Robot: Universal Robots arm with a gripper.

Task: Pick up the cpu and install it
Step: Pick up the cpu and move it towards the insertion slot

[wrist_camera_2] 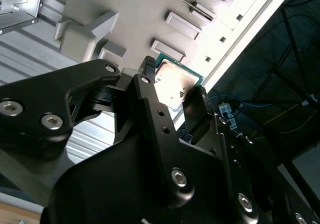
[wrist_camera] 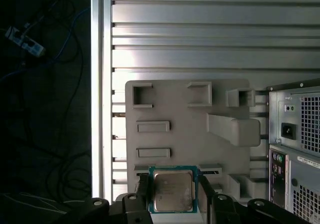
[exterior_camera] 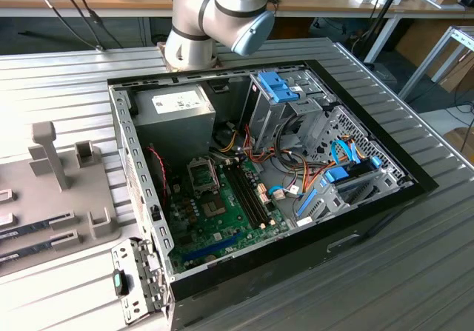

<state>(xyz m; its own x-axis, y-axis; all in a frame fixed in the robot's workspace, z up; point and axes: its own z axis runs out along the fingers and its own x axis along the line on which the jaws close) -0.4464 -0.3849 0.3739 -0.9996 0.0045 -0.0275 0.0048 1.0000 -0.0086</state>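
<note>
In both wrist views the cpu [wrist_camera: 173, 190] [wrist_camera_2: 176, 86], a small silvery square chip with a thin green rim, sits between my gripper's [wrist_camera: 173, 184] [wrist_camera_2: 174, 81] two black fingers [wrist_camera: 142, 194], which are shut on its opposite edges. It hangs over the edge of the grey fixture tray [wrist_camera: 185, 116] [wrist_camera_2: 135, 13]. In the exterior view the open computer case [exterior_camera: 370, 198] lies on the table with its green motherboard [exterior_camera: 222, 216]. The motherboard's square socket [exterior_camera: 201, 173] is near the grey power-supply box [exterior_camera: 174, 112].
The arm's elbow [exterior_camera: 218, 12] rises behind the case. The tray [exterior_camera: 52, 190] carries raised blocks and slots and lies at the exterior view's left. Drive cages with blue clips [exterior_camera: 281, 87] and cable bundles [exterior_camera: 296, 175] fill the case's right half. Dark memory slots lie beside the socket.
</note>
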